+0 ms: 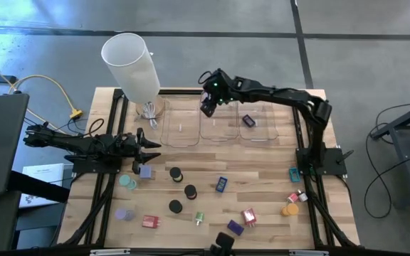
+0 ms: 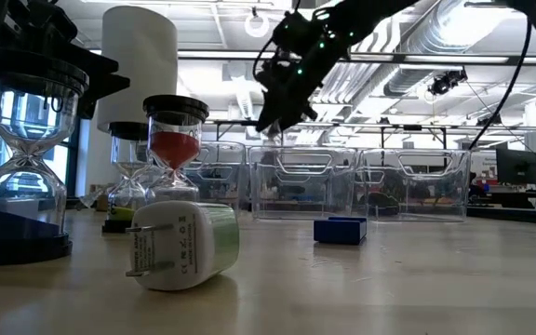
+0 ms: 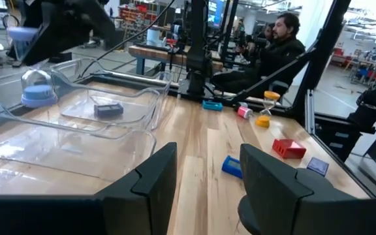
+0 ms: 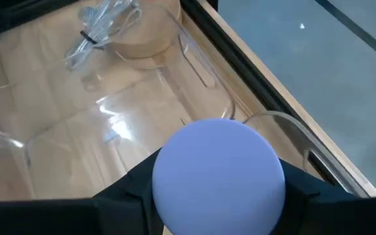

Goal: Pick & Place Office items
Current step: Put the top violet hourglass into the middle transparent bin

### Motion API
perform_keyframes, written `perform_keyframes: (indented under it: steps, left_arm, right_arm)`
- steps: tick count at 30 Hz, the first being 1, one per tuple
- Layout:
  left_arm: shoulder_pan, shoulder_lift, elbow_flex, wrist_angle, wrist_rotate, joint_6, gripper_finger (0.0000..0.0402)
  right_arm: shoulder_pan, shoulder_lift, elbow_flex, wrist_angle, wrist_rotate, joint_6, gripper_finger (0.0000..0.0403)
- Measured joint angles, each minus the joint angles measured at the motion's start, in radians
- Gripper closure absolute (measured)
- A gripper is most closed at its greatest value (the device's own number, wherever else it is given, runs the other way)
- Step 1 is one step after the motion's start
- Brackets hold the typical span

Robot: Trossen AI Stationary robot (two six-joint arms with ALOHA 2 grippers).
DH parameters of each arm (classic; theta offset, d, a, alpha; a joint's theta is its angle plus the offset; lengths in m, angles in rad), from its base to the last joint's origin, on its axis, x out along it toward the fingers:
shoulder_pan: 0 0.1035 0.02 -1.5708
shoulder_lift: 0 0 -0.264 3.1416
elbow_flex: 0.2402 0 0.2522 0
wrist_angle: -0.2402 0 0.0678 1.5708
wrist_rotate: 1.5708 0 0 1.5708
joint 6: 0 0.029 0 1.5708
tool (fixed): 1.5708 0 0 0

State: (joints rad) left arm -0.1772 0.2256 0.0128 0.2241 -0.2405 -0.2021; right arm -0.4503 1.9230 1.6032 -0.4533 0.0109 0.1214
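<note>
Starting on your left: the left tool (image 1: 148, 144) sits well above the counter (image 1: 262, 178) by the left edge. Its fingers stand parted with nothing between them in its wrist view, so it's released and just waiting. Right beside it lie a lavender block (image 1: 146, 171) and a teal-capped hourglass (image 1: 127, 182), with a lavender-capped hourglass (image 1: 122, 214) and a red block (image 1: 150, 222) nearer the front edge.

Mid-counter you've got three black-capped hourglasses (image 1: 175, 173), a blue clip (image 1: 221, 184), a green piece (image 1: 199, 217), a pink block (image 1: 248, 215) and a purple clip (image 1: 235, 227). Apart from the hourglasses' glass bulbs, all of this looks like light, hard plastic to me. Rigid, probably a bit slick, so I'd pinch across flat sides, and take the hourglasses across their width.

The big white cylinder (image 1: 132, 64) leans in at the back left. Next to it run the three clear trays (image 1: 180, 128), and they're your main obstacle: thin walls, easy to clip.

Your right tool (image 4: 217, 189) hangs over the trays, roughly above the middle one, clenched on a lavender-capped hourglass. The curved glass means it could squirt out of the grip, so hold it low on the sides. The right-hand tray already has a dark purple piece (image 1: 248, 120) in it.

Far right: a teal piece (image 1: 293, 173), a small pink-and-white piece and an orange hourglass (image 1: 290, 210) cluster by the right arm's base.
</note>
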Motion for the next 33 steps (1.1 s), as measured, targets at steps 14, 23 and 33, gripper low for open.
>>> perform_keyframes:
  steps: [14,23,33]
  left_arm:
    - [0.0,0.0,0.0,-0.006,0.002,-0.042,0.0239]
    - [0.0,0.0,0.0,-0.006,0.002,-0.042,0.0239]
    - [0.0,0.0,0.0,-0.006,0.002,-0.041,0.0239]
  right_arm:
    - [-0.017,0.008,-0.294,0.347,0.009,0.002,0.023]
    - [-0.041,0.014,-0.308,0.378,0.035,-0.019,0.0227]
    - [-0.048,0.015,-0.309,0.357,-0.016,-0.013,0.0223]
